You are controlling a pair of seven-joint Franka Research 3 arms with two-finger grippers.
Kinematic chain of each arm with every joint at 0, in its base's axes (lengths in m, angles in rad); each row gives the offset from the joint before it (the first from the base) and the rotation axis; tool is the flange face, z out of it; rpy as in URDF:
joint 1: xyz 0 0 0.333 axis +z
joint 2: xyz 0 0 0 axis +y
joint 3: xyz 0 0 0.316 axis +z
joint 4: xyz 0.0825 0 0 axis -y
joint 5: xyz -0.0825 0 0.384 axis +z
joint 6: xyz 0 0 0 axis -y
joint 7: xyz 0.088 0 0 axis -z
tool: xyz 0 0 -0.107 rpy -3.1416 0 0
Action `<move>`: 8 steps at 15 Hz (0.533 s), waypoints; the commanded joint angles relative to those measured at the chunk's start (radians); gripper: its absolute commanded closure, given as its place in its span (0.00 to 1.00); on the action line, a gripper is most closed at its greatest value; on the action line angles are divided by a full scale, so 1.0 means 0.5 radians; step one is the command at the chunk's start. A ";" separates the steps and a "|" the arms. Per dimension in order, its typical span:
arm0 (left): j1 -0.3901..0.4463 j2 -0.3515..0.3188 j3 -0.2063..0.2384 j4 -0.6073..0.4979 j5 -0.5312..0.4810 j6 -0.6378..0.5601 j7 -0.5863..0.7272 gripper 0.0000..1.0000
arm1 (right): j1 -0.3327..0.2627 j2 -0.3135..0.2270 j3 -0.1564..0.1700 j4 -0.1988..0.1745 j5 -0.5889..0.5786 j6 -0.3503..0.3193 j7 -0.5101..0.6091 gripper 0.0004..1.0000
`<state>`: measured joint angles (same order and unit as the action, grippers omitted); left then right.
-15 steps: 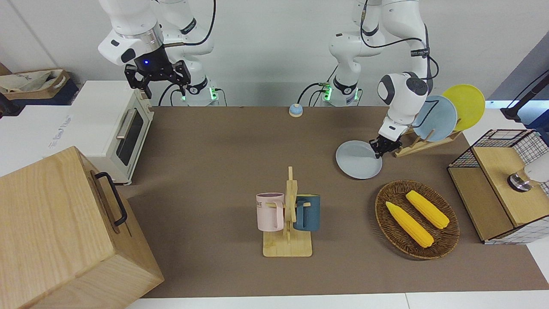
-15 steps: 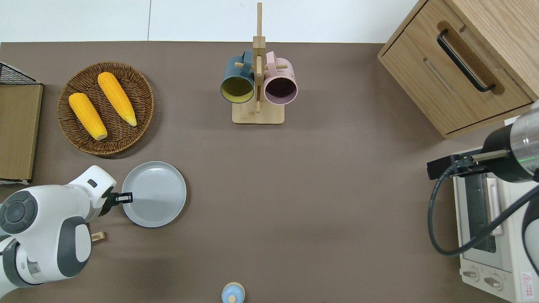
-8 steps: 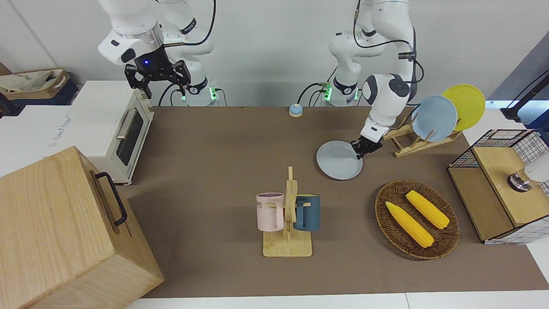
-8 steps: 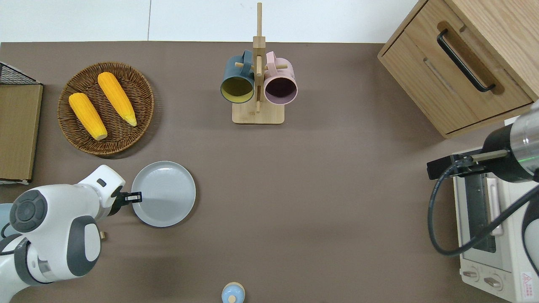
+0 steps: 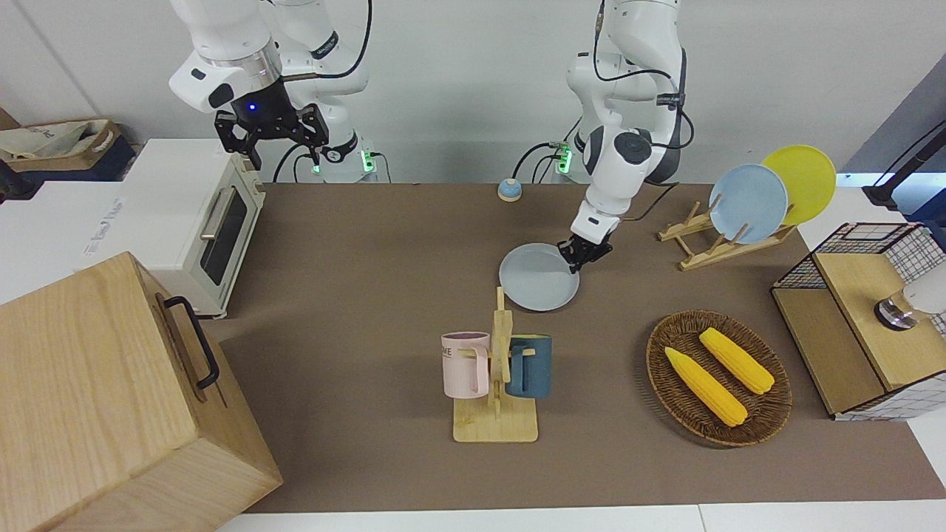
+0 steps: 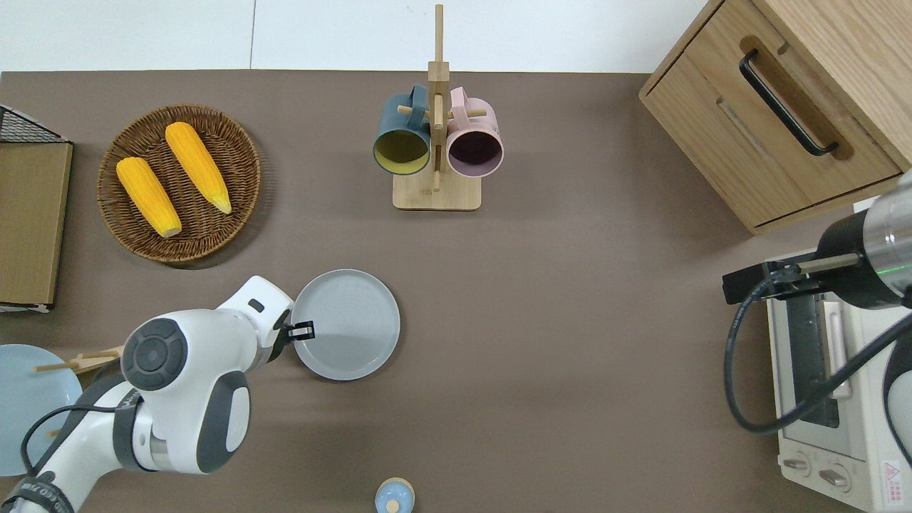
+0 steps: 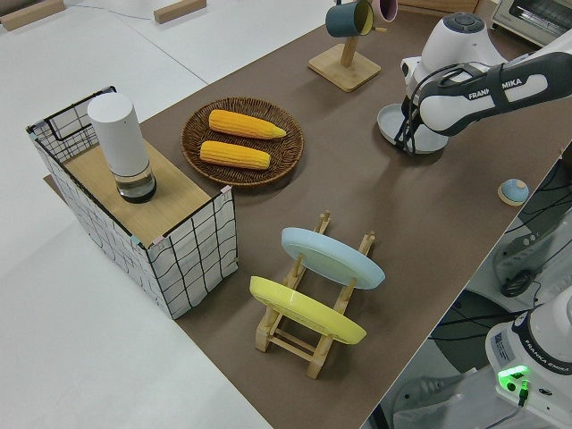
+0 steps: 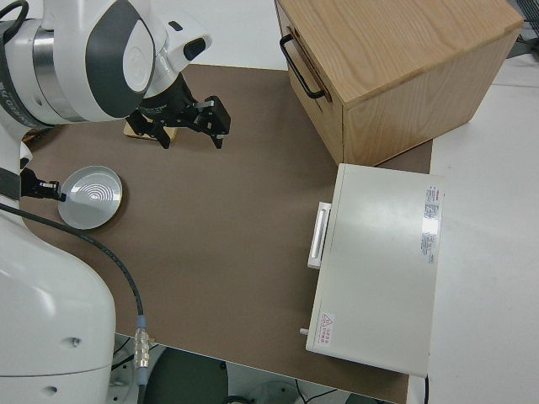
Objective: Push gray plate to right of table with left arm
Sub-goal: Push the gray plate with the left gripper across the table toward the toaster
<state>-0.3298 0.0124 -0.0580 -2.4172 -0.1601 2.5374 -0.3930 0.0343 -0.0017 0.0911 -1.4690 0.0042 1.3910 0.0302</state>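
gray plate (image 6: 347,324) laid flat on table (image 6: 570,342), nearer robots than mug rack (image 6: 436,149). left gripper (image 6: 303,330) pressed against plate rim, jaw state cannot be told. right arm parked, jaws spread.

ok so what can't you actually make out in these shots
- Whether the left gripper touches the gray plate rim or only sits against it: fingertips too small, overhead and front views.
- Plate rack: the left arm covers most of it in the overhead view.
- Blue plate: cut off by the overhead view's edge.
- Toaster oven interior: dark door glass, front view.
- Right gripper: parked.
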 commanded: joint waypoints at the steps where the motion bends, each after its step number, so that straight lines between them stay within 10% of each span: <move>1: -0.196 0.116 0.018 0.103 -0.026 0.024 -0.198 1.00 | -0.023 -0.015 0.011 0.002 0.016 -0.024 -0.005 0.02; 8: -0.423 0.383 -0.135 0.315 -0.020 0.257 -0.714 1.00 | -0.023 -0.015 0.011 -0.001 0.016 -0.024 -0.002 0.02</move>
<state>-0.5213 0.1213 -0.0895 -2.3038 -0.1606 2.5860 -0.6708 0.0343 -0.0017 0.0911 -1.4690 0.0043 1.3911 0.0302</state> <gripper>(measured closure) 0.969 0.013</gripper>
